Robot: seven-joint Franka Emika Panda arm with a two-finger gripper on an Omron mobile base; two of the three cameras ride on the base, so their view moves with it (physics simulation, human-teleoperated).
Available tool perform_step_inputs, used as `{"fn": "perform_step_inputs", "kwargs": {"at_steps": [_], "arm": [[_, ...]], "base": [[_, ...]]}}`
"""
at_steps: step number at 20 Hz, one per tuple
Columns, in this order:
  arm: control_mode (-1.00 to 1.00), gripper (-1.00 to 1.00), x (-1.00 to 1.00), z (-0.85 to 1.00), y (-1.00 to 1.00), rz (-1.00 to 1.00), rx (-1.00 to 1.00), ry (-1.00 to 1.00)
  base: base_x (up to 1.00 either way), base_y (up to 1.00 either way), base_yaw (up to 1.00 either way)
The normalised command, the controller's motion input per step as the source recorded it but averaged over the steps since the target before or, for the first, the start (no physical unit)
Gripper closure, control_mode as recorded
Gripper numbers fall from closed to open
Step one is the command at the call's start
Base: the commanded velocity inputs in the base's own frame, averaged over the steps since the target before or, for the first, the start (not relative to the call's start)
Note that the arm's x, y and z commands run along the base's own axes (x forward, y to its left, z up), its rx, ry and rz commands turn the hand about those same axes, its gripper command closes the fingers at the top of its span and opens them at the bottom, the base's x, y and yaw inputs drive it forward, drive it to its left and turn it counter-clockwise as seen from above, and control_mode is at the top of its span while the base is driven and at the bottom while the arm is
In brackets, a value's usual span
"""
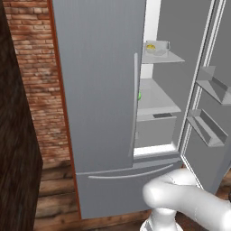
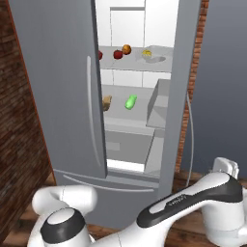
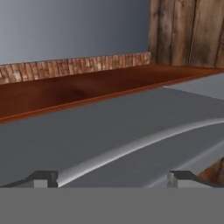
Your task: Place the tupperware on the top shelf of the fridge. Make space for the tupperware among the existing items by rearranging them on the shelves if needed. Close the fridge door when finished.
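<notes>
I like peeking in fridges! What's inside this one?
On the top shelf: the tupperware, an orange and red fruits. Below: bread and a green vegetable. The shut left door hides the rest.

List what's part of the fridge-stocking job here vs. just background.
Job: translucent white-rimmed tupperware on light-grey top shelf; red round fruits; orange round fruit; green oblong vegetable; tan bread chunk; brushed-grey fridge; open gripper.
Background: brick wall; wooden floor.

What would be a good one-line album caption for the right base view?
Open fridge: tupperware already on the top shelf beside red and orange fruits, right door yet to close.
</notes>
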Motion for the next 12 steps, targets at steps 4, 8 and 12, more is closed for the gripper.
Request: {"fn": "perform_step_inputs", "kwargs": {"at_steps": [4,8,12], "arm": [[-1.00,-1.00,0.14,-0.51,-0.14,0.17,0.05,0.00],[-1.00,-1.00,0.31,-0.47,-0.02,0.20,0.05,0.00],[-1.00,-1.00,0.44,-0.30,0.00,0.22,0.05,0.00]], "base": [[0.00,0.00,0.00],[0.00,0.00,0.00],[0.00,0.00,0.00]]}}
